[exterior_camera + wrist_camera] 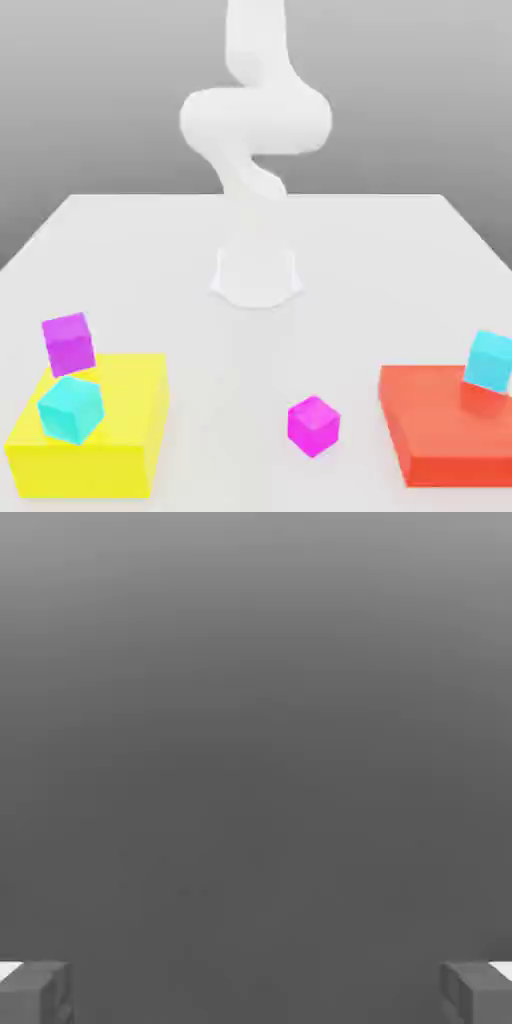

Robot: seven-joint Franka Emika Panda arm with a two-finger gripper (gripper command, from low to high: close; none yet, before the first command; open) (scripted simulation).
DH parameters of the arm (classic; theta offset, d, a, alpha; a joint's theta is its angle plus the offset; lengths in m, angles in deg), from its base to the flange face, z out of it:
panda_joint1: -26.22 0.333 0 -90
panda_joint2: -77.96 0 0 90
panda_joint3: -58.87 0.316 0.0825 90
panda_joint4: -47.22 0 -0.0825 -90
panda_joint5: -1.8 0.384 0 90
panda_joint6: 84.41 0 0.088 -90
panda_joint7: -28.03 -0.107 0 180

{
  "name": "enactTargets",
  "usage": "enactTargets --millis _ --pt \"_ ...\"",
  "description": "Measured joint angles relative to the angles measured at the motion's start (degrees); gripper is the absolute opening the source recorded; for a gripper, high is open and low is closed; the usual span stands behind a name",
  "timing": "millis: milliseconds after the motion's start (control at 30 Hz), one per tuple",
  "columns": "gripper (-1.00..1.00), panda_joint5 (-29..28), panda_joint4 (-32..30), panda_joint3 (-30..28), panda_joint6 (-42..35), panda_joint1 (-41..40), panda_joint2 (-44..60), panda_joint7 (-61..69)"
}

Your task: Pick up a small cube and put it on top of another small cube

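Observation:
The small pink-magenta cube [313, 426] rests on the white table, near the front and a little toward the exterior view's right. The small sky-blue cube [490, 360] sits on the back corner of a flat red block [440, 435] at the exterior view's right. In the hand view my gripper [256, 994] is open: its two grey fingertips [36, 992] stand far apart, with nothing but plain grey background between them. The white arm [255, 120] rises folded above its base at the table's middle, well behind both cubes.
At the exterior view's left a flat yellow block [95, 440] carries a turquoise small cube [71, 409]. A violet-magenta small cube [68, 343] sits at that block's back edge. The arm's round base [256, 275] stands mid-table.

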Motion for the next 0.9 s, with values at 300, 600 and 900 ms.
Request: enactTargets --millis 300,600,900 --pt "0.0 0.0 -9.9 -1.0 11.7 5.2 19.2 10.4" --pt "0.0 0.8 -19.5 -0.5 23.0 9.1 37.9 21.2" --pt "0.0 0.9 -21.2 0.3 36.6 9.7 56.6 25.2"
